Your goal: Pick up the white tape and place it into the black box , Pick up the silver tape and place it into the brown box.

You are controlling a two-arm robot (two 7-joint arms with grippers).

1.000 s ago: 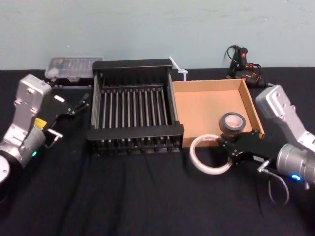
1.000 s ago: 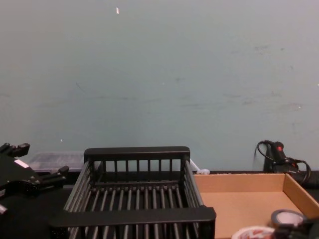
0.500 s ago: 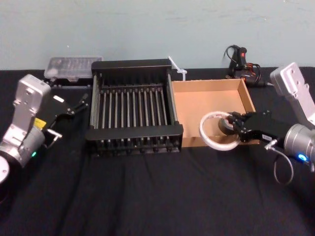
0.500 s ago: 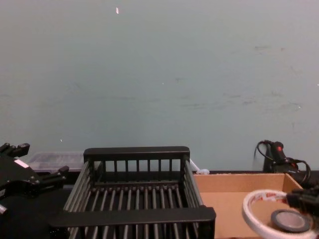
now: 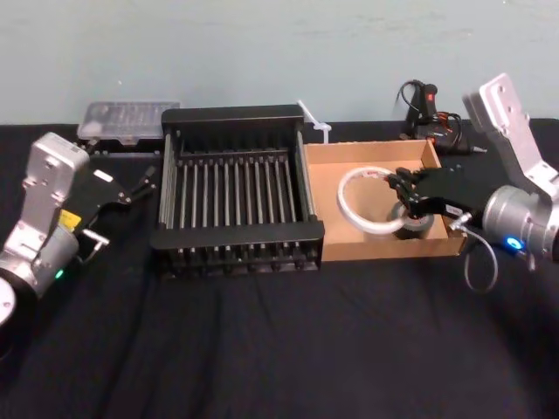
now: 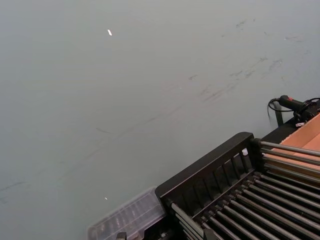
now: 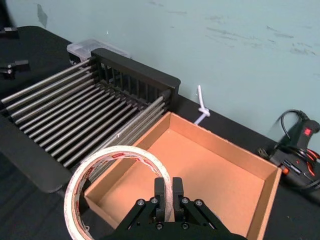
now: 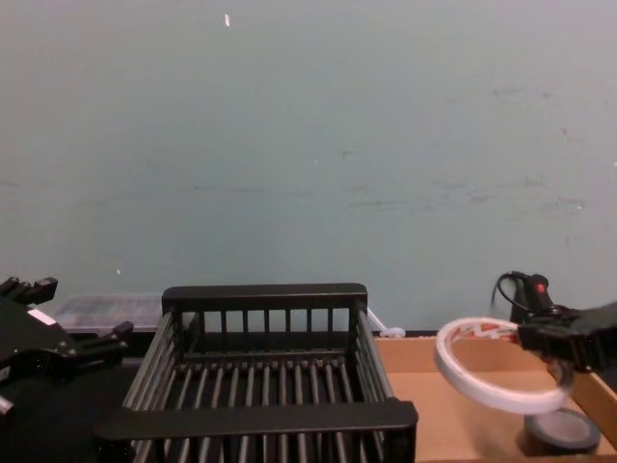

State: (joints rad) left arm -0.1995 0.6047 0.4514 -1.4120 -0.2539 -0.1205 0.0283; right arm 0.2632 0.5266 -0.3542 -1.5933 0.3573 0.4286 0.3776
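Jaws first: the right gripper [image 5: 404, 189] is clamped tight on the rim of the white tape [image 5: 367, 172], its two black fingers [image 7: 167, 192] pressed together with the band pinched between them. The big ring hangs out to the left of those fingers, tilted, in the air above the brown box [image 5: 367, 150]. From the chest it sits clear above the silver tape [image 8: 562, 431]. That small dark roll lies flat on the floor of the brown box, near its right near corner, right under the gripper.

Back along the arm, the black wrist reaches in from the right across the tray's right wall, and the silver forearm sits off to the right with its upper link angled up and away.

The black box [image 5: 236, 113] stands just left of the tray, the two touching side by side.

The left gripper [image 5: 144, 182] is out at the left of the crate, fingers spread, grasping nothing, with its silver arm folded near the left edge.

All of it rests on a black cloth table [image 5: 262, 349], with a pale blue-green wall [image 8: 308, 145] behind. At the far edge sit a clear plastic case [image 5: 131, 118] on the left, a white cable tie [image 5: 316, 122] in the middle, and a black and red corded tool [image 5: 424, 100] on the right.
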